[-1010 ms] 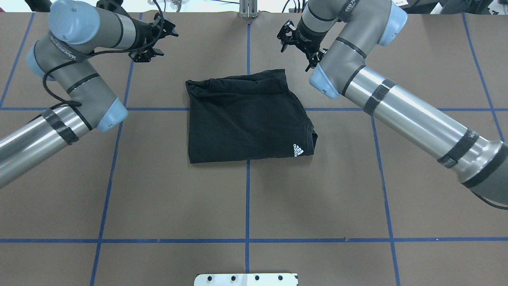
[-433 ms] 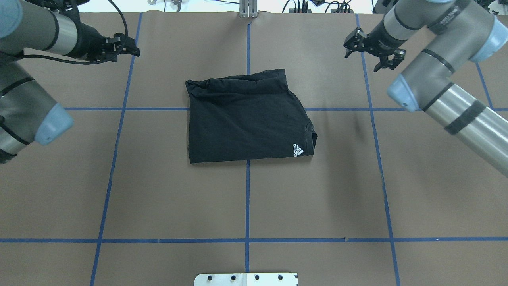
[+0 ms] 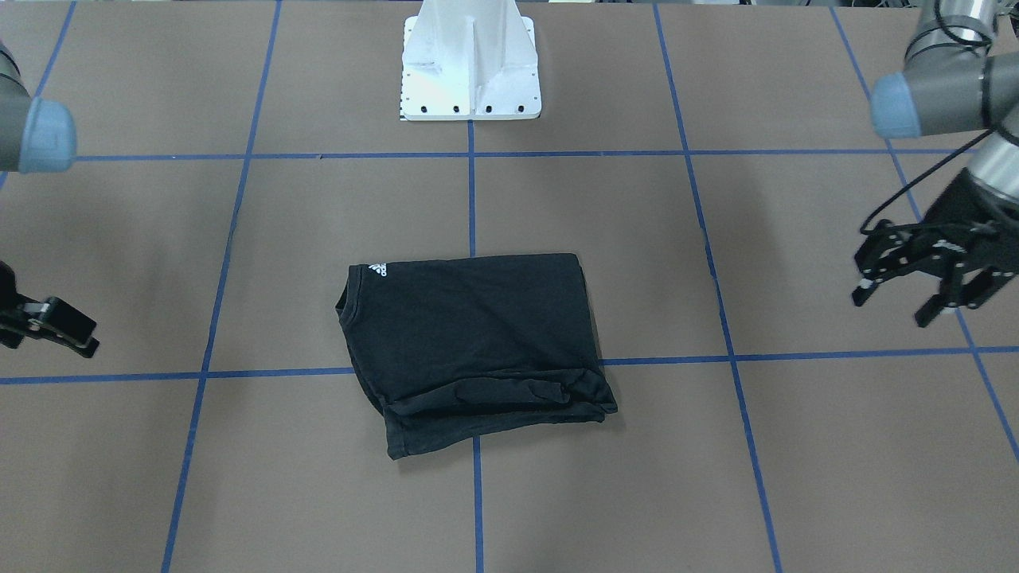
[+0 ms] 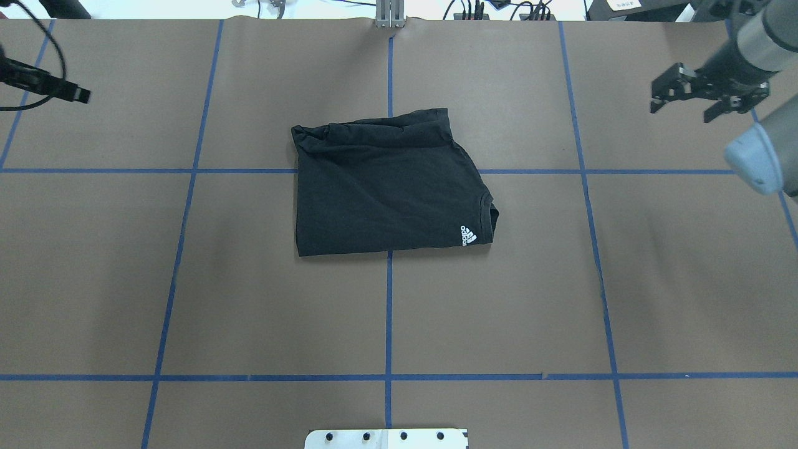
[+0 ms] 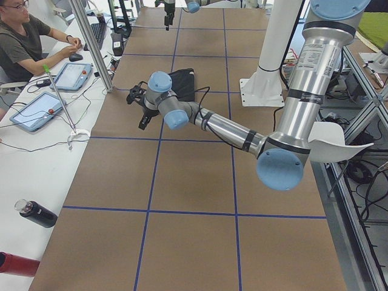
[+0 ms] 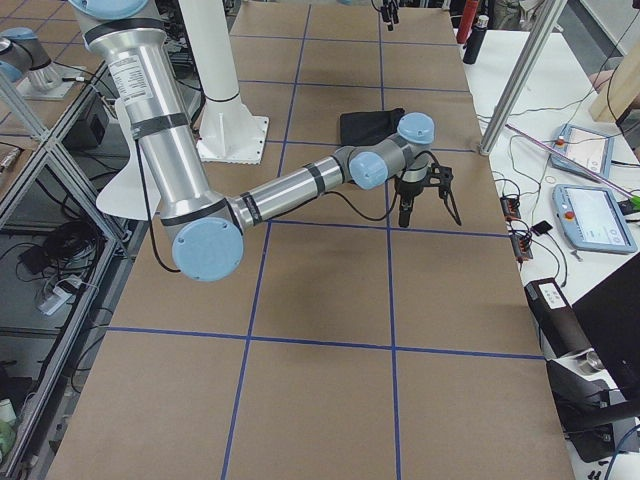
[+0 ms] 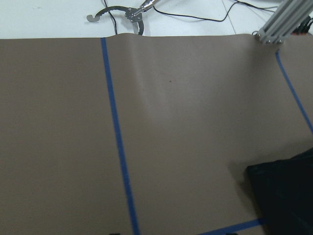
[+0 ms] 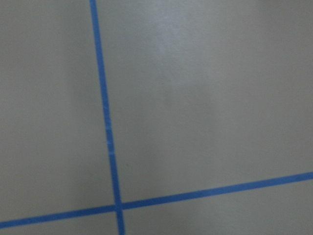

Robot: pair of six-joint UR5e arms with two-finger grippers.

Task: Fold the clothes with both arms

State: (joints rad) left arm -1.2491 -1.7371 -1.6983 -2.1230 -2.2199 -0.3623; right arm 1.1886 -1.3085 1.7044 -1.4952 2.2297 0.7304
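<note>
A black shirt (image 4: 386, 187) is seen folded into a rough rectangle at the middle of the table (image 4: 249, 312), touched by nothing. The left claw (image 3: 896, 304) and right claw (image 4: 682, 107) are held well out to the sides, probably because folding is finished. Both are spread apart and empty.

Overhead view high behind the white pedestal (image 4: 386, 438), looking forward and down, front view opposite, facing back at it, both sharing the folded T-shirt (image 4: 386, 187), side views oblique from either end of the surface (image 5: 194, 176), wrist views close above blue tape lines (image 8: 105, 122).
</note>
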